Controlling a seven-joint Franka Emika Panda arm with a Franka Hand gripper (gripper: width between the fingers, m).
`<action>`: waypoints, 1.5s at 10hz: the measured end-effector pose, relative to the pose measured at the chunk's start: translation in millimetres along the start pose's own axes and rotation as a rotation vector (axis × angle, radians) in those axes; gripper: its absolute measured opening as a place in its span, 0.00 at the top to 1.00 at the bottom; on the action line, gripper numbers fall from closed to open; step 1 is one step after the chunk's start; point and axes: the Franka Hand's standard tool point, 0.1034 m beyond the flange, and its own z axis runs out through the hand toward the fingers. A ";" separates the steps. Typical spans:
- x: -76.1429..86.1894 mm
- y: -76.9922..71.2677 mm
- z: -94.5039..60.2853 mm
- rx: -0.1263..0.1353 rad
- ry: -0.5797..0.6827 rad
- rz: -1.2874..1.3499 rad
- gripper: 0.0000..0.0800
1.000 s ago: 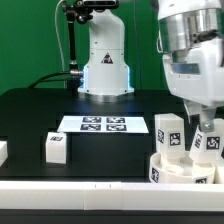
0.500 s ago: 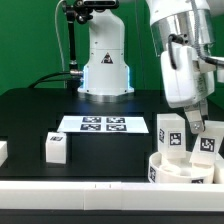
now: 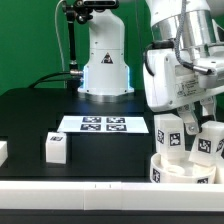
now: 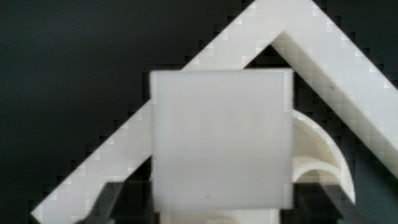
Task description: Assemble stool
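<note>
— White plastic on black: where is the stool in this shot?
— The round seat (image 3: 190,172) lies flat on the black table (image 3: 30,118), right beside the long white rail (image 3: 90,186). Two tagged legs stand upright on top of the seat. The second leg (image 3: 167,134) is toward the exterior view's left of the seat, and the gripped leg (image 3: 208,141) is toward its right.
— And the claw?
— The gripper (image 4: 217,200) is clamped on the gripped leg. From the wrist, its two dark fingers (image 4: 121,205) press against the block's opposite sides with no gap showing. The arm's white hand (image 3: 178,75) hangs just above the seat.
— The third leg?
— The loose leg (image 3: 55,147) sits alone on the table, well apart from the seat, on the exterior view's left of it. The marker board (image 3: 103,124) lies farther back than the seat and also to its left.
— Anything unclear?
— Whether either standing leg is fully fixed into the seat cannot be told.
</note>
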 end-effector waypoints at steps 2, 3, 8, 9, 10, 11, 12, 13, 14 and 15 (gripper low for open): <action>-0.1 1.8 0.6 -0.004 -0.010 0.038 0.58; -0.1 1.9 0.6 -0.004 -0.010 0.000 0.58; -20.4 6.0 -12.5 -0.075 -0.007 -0.242 0.20; -18.0 5.6 -10.9 -0.071 -0.007 -0.303 0.20; -17.8 5.6 -10.6 -0.071 -0.008 -0.370 0.19; -17.8 5.6 -10.6 -0.071 -0.011 -0.449 0.19; -17.5 5.3 -10.6 -0.071 -0.011 -0.522 0.19; -17.3 5.1 -10.6 -0.071 -0.008 -0.614 0.19; -17.9 8.8 -11.0 -0.112 0.023 -0.772 0.19; -20.3 7.1 -12.3 -0.120 0.030 -0.913 0.19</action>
